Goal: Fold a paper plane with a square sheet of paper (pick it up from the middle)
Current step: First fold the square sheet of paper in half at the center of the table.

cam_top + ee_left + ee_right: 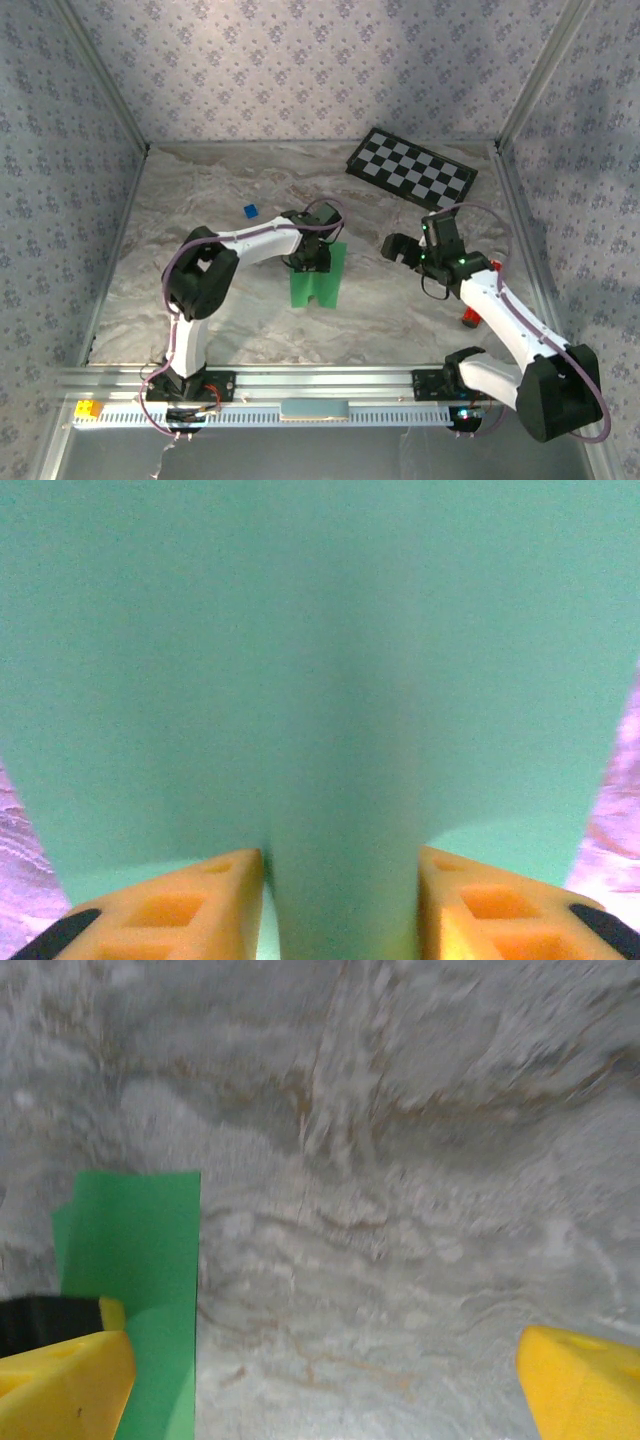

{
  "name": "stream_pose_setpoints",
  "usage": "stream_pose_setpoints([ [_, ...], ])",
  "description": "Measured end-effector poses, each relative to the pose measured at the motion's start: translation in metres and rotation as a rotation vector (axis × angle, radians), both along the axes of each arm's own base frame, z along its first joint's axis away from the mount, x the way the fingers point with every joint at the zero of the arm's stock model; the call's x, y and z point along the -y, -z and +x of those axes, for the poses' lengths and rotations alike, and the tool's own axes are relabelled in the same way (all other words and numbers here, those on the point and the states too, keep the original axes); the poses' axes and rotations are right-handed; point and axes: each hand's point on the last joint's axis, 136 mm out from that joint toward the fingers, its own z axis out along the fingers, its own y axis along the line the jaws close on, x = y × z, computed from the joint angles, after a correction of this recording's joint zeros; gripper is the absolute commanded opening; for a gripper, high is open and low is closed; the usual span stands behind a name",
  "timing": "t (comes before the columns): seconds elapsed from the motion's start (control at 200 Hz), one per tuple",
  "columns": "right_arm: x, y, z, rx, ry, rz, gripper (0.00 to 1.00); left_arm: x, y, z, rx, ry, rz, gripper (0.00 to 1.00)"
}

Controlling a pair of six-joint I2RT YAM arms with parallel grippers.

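Observation:
The square sheet of paper [322, 284] is bright green and lies unfolded but pushed up into a ridge at the table's middle, with a notch in its near edge. My left gripper [310, 262] stands on its far half, pointing down. In the left wrist view the paper [320, 660] bulges up as a ridge between the orange fingers [200, 900], touching both, as the left gripper [340, 890] closes on it. My right gripper [403, 250] hovers open to the right of the paper; its wrist view shows the gripper [322, 1360] over bare table and the paper [130, 1250] at the left. A paper plane is out of view.
A black-and-white checkerboard [412, 168] lies at the back right. A tiny blue block [250, 211] sits behind the left arm. A small red object [468, 318] lies by the right arm, and a yellow block [88, 409] on the front rail. Patterned walls enclose the marbled table [200, 300].

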Motion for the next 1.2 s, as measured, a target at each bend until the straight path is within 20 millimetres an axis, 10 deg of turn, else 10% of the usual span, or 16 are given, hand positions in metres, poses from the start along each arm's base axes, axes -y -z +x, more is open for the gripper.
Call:
stream_pose_setpoints([
  [0.46,0.038,-0.02,0.029,0.058,0.192,0.162,1.0,0.039,-0.099,0.053,0.086,-0.07,-0.623,0.35],
  [1.204,-0.02,-0.014,0.029,0.003,-0.099,0.362,0.92,0.075,-0.016,0.007,-0.134,-0.092,-0.704,0.37],
])
